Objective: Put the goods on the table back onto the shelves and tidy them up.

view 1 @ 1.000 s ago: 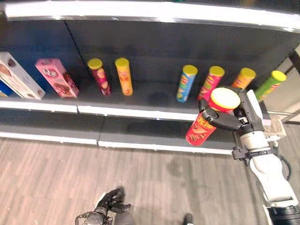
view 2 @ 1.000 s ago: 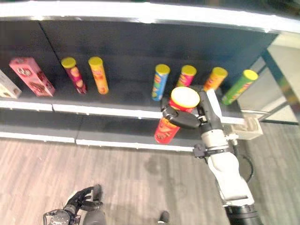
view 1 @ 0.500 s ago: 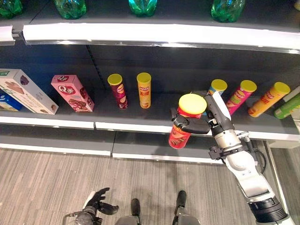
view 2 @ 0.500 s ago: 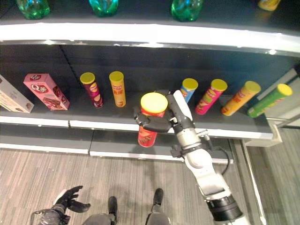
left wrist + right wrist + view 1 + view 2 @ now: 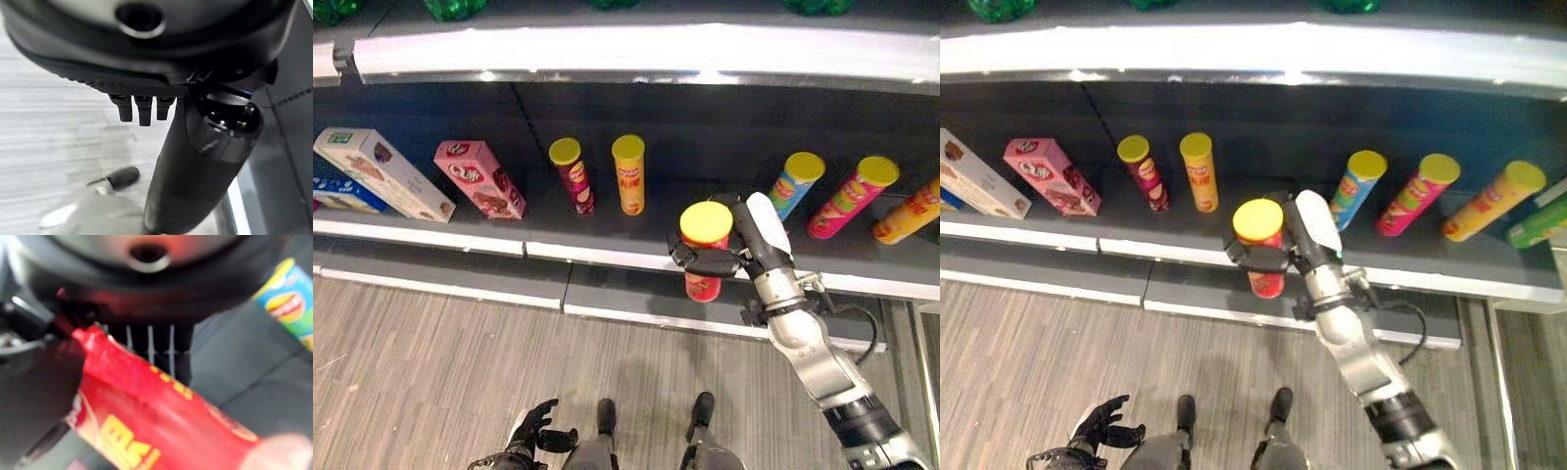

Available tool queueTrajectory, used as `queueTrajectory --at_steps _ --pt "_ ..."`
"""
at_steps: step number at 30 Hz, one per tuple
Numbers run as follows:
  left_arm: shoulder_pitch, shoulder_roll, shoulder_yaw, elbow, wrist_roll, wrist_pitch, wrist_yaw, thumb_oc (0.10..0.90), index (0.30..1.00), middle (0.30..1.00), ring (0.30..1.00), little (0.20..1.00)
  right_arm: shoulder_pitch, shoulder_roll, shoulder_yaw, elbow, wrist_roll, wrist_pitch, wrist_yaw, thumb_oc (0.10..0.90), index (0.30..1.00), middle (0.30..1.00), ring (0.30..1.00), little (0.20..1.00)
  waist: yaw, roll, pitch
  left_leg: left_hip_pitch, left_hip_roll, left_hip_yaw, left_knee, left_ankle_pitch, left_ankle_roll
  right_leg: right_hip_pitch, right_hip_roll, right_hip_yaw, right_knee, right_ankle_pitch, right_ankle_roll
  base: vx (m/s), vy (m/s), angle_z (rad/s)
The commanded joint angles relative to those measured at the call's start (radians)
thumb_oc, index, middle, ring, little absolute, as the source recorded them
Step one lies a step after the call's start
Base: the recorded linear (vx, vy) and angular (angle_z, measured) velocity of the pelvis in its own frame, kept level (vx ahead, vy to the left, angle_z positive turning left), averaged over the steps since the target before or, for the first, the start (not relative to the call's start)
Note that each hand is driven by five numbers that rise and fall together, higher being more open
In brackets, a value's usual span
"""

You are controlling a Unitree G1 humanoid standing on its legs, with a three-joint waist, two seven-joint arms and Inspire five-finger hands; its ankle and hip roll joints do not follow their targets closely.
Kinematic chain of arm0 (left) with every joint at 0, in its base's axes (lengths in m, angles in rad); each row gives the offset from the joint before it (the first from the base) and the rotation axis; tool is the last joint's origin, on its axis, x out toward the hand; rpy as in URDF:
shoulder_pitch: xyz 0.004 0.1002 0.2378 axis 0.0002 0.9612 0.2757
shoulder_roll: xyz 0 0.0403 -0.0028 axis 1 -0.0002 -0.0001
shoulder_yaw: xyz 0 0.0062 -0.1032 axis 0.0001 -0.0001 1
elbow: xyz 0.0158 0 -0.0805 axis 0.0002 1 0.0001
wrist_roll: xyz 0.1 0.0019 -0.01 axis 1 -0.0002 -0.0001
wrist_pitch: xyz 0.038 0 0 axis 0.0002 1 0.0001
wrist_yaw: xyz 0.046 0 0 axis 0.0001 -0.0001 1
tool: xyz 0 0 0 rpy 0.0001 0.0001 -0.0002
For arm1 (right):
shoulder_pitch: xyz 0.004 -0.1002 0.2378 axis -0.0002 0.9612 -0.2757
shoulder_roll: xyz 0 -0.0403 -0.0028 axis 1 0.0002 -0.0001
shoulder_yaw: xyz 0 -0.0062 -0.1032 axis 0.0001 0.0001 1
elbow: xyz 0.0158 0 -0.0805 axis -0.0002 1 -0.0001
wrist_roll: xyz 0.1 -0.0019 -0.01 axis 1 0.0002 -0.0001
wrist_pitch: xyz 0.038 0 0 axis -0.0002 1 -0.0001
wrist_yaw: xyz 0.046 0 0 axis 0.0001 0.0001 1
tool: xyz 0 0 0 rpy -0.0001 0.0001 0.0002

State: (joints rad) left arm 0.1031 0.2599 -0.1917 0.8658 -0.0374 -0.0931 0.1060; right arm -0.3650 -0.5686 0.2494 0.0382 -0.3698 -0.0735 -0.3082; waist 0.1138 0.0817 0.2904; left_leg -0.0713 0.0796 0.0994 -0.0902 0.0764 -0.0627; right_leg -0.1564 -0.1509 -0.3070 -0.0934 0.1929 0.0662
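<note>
The right robot hand [image 5: 754,250] is wrapped around a red can [image 5: 704,262] with a yellow lid, held upright just before the front edge of the shelf [image 5: 607,257]. The left robot hand [image 5: 530,439] hangs low with loosely spread fingers.

The right arm is silver-grey, built of smooth rounded segments with a black ribbed collar near the elbow and a dark clamp ring at the wrist. The right hand [image 5: 744,257] is dark, with a white cover along its back. The left hand [image 5: 530,438] is also dark, its fingers black and segmented, with a textured black palm pad.
</note>
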Motion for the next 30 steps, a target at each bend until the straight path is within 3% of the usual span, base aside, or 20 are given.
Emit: queueTrajectory --at_steps 1,15,30 --pt "-0.010 0.063 -0.042 0.037 -0.018 -0.029 0.051 0.800 0.900 0.900 0.900 0.900 -0.197 0.003 -0.072 -0.082 -0.068 -0.033 -0.183 0.400 0.300 0.300 0.300 0.300 0.033 -0.026 0.015 -0.003 0.031 -0.009 0.003 -0.021 -0.018 0.108 -0.091 -0.020 0.054 -0.117 0.118 -0.06 -0.028 0.06" --pt "-0.071 0.092 -0.107 0.013 -0.037 -0.041 0.070 0.800 0.900 0.900 0.900 0.900 -0.378 -0.068 -0.180 0.079 -0.028 0.003 -0.375 0.400 0.300 0.300 0.300 0.300 0.082 0.007 0.098 -0.144 0.016 -0.077 0.091 -0.021 -0.011 0.018 -0.127 -0.051 0.151 -0.142 0.116 -0.05 -0.002 0.14" --pt "-0.096 0.102 -0.157 -0.040 -0.048 -0.053 0.073 0.800 0.900 0.900 0.900 0.900 -0.494 -0.148 -0.250 0.127 -0.006 0.023 -0.499 0.400 0.300 0.300 0.300 0.300 0.104 0.042 0.128 -0.204 0.008 -0.102 0.078 -0.011 -0.027 -0.023 -0.135 -0.084 0.159 -0.155 0.123 0.00 -0.004 0.08"
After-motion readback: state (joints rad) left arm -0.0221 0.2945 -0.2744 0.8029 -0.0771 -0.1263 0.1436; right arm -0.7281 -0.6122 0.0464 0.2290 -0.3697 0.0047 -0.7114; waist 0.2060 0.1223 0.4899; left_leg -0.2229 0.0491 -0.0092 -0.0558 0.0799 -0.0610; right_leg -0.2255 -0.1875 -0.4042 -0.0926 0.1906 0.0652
